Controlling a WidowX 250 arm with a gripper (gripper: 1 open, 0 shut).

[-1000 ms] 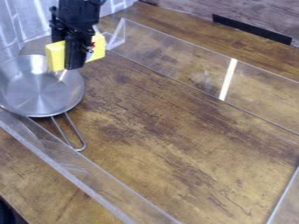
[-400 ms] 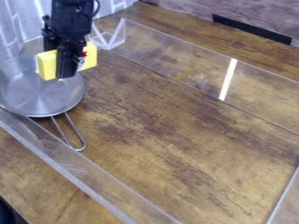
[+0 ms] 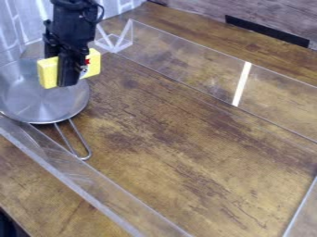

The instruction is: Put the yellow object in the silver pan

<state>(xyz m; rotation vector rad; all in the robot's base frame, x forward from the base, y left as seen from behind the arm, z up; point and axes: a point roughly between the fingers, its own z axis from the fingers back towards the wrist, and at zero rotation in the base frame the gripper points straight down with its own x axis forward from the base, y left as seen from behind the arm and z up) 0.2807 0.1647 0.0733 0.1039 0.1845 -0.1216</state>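
The yellow object [image 3: 50, 71] is a small yellow block with a red-marked end, held between the black fingers of my gripper [image 3: 65, 70], which is shut on it. It hangs just above the right part of the silver pan [image 3: 31, 99], a round shiny pan at the left edge of the wooden table. The pan's thin wire loop handle [image 3: 74, 141] points toward the front. The black arm comes down from the top left and hides part of the block.
A clear plastic wall [image 3: 186, 65] runs around the wooden table top [image 3: 186, 139]. A small clear folded piece [image 3: 118, 39] stands behind the pan. A bright reflection streak [image 3: 243, 83] lies on the right.
My gripper has carried the yellow block to the left and slightly lower, from beside the pan's right rim to over the pan. In the last half second it barely moves.
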